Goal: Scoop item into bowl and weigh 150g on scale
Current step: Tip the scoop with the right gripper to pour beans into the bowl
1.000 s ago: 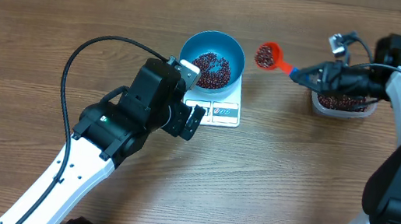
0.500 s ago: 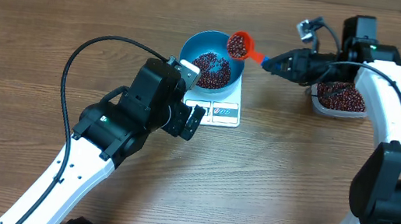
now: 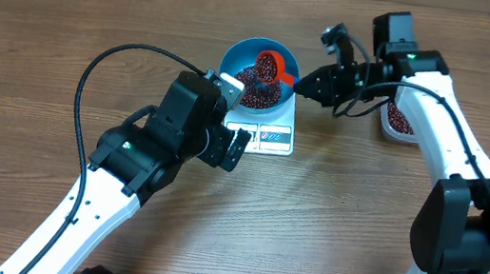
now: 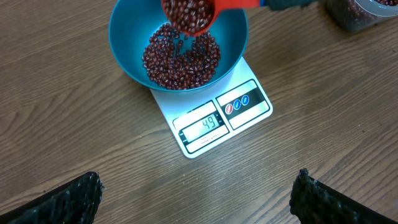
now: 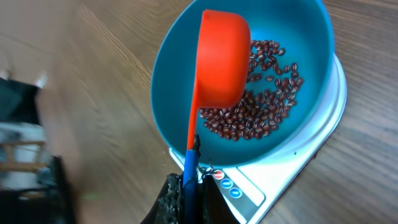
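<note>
Wooden tabletop (image 3: 27, 49) carries the scale (image 3: 273, 139) with the bowl (image 3: 231, 58) on it, beans (image 3: 250, 90) inside; my right gripper (image 3: 308, 85), clamped on the handle of the red scoop (image 3: 270, 62), tips it over the bowl from 3 o'clock, while my left gripper (image 3: 234, 147) gapes empty at 7 o'clock.

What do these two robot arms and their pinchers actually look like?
Both are smooth white shells with chunky black joints: the left arm and the right arm. A thin black cable loops loosely off the left one; finer wiring runs near the right wrist. Each ends in a black two-finger claw, the left gripper and right gripper. The left fingers look rough and nubbly.
</note>
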